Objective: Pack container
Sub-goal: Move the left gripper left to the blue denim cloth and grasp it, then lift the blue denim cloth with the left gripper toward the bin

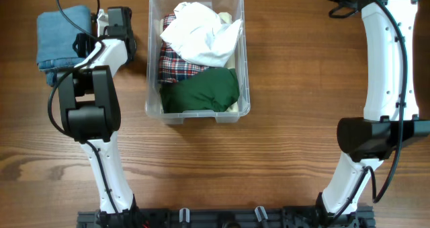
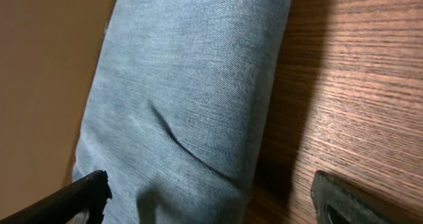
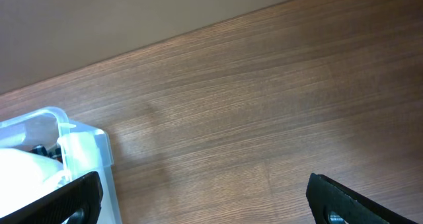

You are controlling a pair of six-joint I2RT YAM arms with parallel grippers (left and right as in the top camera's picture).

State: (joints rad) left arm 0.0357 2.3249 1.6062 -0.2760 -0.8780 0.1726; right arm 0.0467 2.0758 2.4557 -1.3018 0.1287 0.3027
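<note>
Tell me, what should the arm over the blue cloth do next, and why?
Probably lower the left tool onto the folded blue denim and close on it. The tool hangs over the denim with its jaws wide open and nothing in them, while the container already holds white, plaid and green clothes. The denim looks like the one piece lying outside.
</note>
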